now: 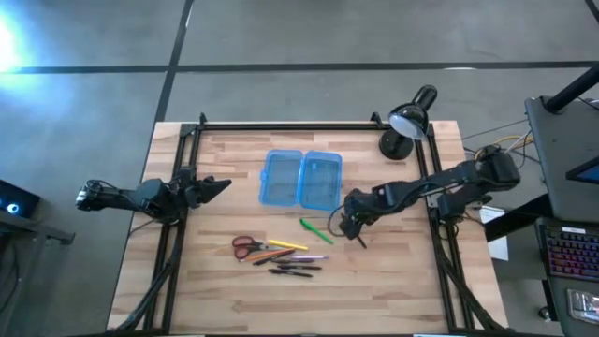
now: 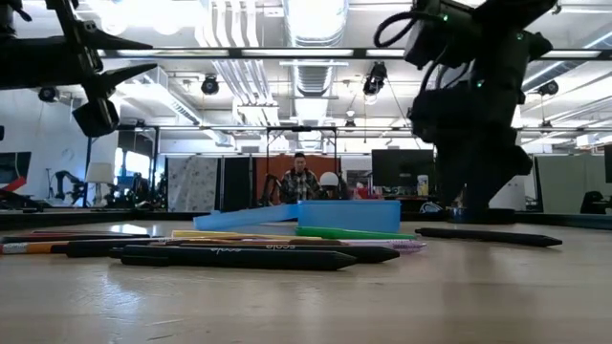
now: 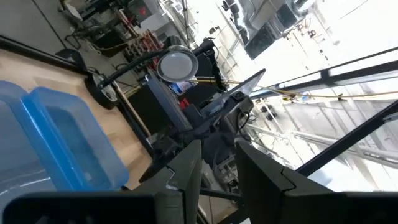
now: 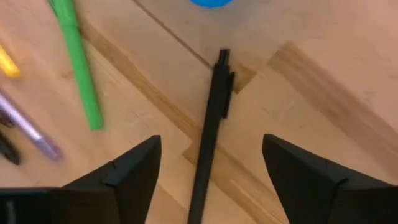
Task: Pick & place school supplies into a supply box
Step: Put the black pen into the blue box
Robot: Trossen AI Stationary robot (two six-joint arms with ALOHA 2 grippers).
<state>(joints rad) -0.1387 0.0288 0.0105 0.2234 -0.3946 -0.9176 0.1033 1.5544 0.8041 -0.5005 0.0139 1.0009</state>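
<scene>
The translucent blue supply box lies open at the table's middle, its two halves side by side. Nearer the front edge lie the red-handled scissors, a loose bunch of pens and pencils and a green pen. A single black pen lies flat to their right. My right gripper hangs over that black pen, open, one finger on each side of it and neither touching it. My left gripper waits raised at the table's left edge, its fingers a narrow gap apart.
A black desk lamp stands at the far right corner of the table, beyond my right arm. Black frame rails run along the table's left, right and far edges. A person sits in the room behind the table.
</scene>
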